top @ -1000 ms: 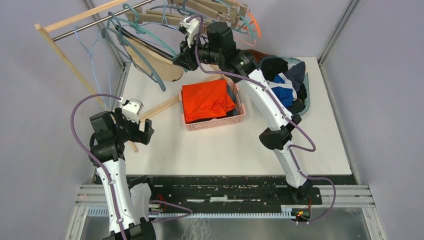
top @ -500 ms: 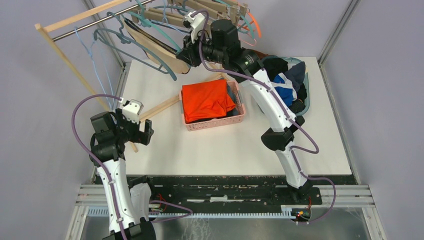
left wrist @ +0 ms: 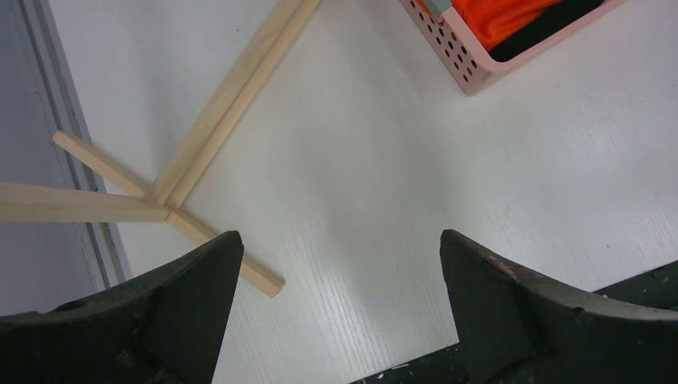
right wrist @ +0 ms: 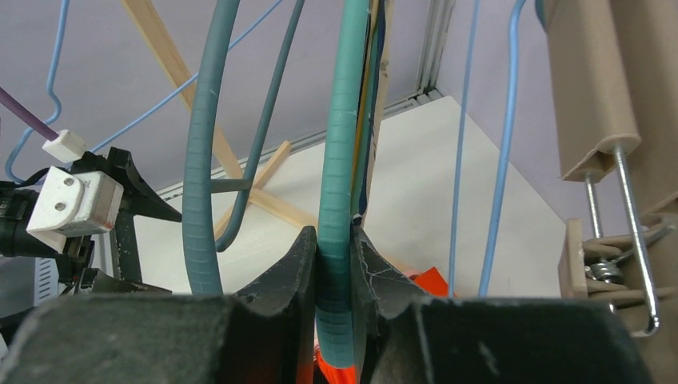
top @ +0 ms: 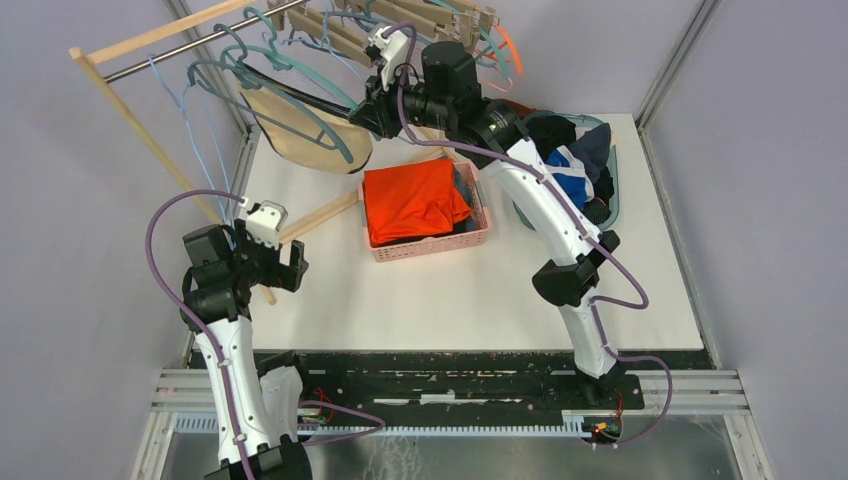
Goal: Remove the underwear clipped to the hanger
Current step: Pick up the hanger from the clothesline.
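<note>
Overhead looks down on table (top: 450, 295); left wrist close, sharing basket (left wrist: 470, 70).

A pink perforated basket (top: 425, 247) sits mid-counter (top: 450, 300), filled by a folded orange garment (top: 412, 200). To its left, the wooden foot bars (left wrist: 228, 108) of a clothes rack (top: 125, 110) lie on the white surface. A pale teal tub (top: 614, 168) stands far right. Thin blue wire hangers (top: 188, 108) hang from the rack's metal rail (top: 165, 54).
</note>
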You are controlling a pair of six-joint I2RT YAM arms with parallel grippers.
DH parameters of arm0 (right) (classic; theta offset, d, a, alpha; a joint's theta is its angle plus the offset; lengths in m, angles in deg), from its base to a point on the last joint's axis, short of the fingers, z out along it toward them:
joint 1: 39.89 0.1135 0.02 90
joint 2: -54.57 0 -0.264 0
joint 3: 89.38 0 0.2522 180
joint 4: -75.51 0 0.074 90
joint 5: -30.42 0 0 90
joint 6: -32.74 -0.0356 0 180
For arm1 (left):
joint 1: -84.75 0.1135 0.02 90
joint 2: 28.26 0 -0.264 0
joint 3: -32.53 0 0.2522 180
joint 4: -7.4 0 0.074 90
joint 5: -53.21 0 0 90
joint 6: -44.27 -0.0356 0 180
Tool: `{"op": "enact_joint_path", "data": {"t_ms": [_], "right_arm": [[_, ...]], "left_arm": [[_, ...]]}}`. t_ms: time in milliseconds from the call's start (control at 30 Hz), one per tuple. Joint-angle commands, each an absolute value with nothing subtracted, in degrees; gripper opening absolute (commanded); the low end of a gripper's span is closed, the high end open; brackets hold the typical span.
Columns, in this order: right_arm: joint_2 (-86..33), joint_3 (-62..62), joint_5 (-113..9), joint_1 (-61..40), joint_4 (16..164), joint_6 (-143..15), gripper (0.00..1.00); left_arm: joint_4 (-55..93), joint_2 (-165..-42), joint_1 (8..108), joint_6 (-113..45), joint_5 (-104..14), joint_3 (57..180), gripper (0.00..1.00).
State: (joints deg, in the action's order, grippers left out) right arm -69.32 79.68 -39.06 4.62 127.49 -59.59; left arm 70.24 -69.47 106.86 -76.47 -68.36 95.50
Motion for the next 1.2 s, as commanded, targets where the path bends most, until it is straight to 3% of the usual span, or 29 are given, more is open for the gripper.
{"op": "enact_joint_path", "data": {"t_ms": [0, 133, 233, 633, 800, 933, 1067, 1167], "right_arm": [[-65.57, 77.28, -39.1, 4.76, 122.74, -59.02, 0.02], [-65.94, 76.37, -39.53, 4.77, 122.61, -58.71, 0.27], [-66.8, 77.33, -39.84, 4.76, 122.16, -58.42, 0.4], [-71.95, 83.43, -39.71, 4.85, 119.34, -58.66, 0.55], [-73.19, 83.73, -39.64, 4.85, 118.98, -59.08, 0.5], [-73.85, 83.65, -39.62, 4.85, 118.71, -59.28, 0.41], [-73.84, 83.65, -39.62, 4.85, 118.71, -59.82, 0.23], [-73.4, 82.58, -40.88, 4.85, 118.25, -60.65, 0.01]], "left_arm": [[67.56, -68.97, 106.97, -76.98, -68.34, 95.54, 0.99], [67.52, -69.04, 106.92, -77.07, -68.43, 95.29, 0.99], [67.62, -69.09, 106.98, -77.16, -68.24, 95.21, 0.99], [68.09, -69.72, 106.99, -77.63, -66.91, 95.28, 0.99], [68.26, -69.92, 106.92, -77.94, -66.41, 95.57, 0.99], [68.21, -70.12, 106.94, -78.03, -66.4, 95.5, 0.99], [68.23, -70.05, 106.96, -78.19, -66.32, 95.34, 0.99], [68.03, -69.95, 106.93, -78.25, -66.41, 94.94, 0.99]]}}
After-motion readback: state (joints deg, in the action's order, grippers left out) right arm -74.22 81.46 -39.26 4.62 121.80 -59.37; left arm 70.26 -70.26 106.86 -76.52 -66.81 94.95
